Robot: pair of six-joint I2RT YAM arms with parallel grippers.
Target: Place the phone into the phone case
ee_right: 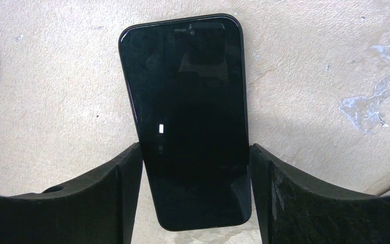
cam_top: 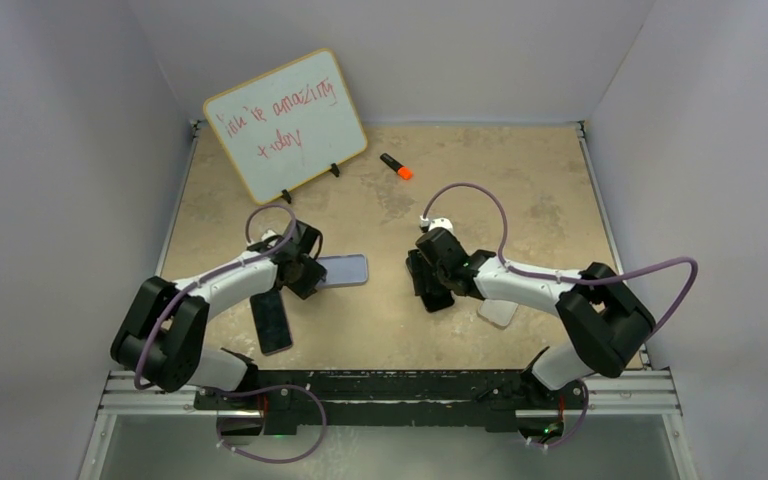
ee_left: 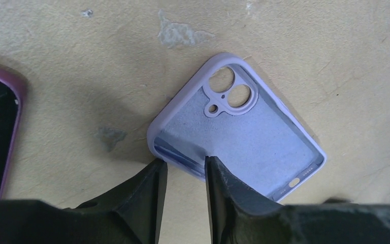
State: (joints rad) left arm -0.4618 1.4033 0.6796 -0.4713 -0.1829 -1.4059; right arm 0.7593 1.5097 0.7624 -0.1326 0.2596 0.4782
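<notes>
Phone case point(ee_left: 244, 137): lilac, open side up, centre frame, one long rim between still-closing left gripper point(ee_left: 185, 168) fingers. Phone point(ee_right: 188, 117): black, flat on table point(ee_right: 325, 61), long edges bracketed by right gripper point(ee_right: 195, 168) fingers; contact cannot be told. Bare tabletop seen above both

Robot lab test cell

Plain pale walls point(cam_top: 60, 150) box in a mottled beige tabletop point(cam_top: 500, 190); an aluminium rail point(cam_top: 390, 395) carries both arm bases, and a handwritten whiteboard point(cam_top: 285, 125) stands beyond the left gripper point(cam_top: 300, 262).
</notes>
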